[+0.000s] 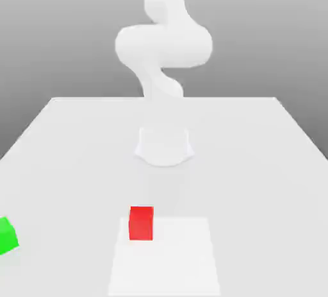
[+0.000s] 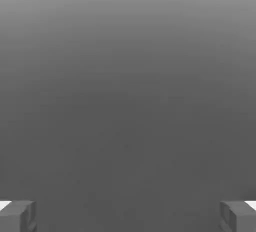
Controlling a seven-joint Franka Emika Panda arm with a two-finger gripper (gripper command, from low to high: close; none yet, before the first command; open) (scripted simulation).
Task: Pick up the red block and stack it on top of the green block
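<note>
The red block (image 1: 141,222) rests on the white table (image 1: 256,154) near the front, at the back left corner of a paler square patch. The green block (image 1: 7,235) sits at the exterior view's far left edge, partly cut off, well apart from the red one. The white arm (image 1: 163,45) rises from its base at the table's middle back. In the hand view my gripper (image 2: 128,216) is open, its two grey fingertips (image 2: 17,216) standing far apart with nothing between them, against a plain grey background.
A paler square patch (image 1: 166,257) lies on the table at the front centre. The arm's round base (image 1: 164,146) stands behind the red block. The table's back edge runs behind the base.
</note>
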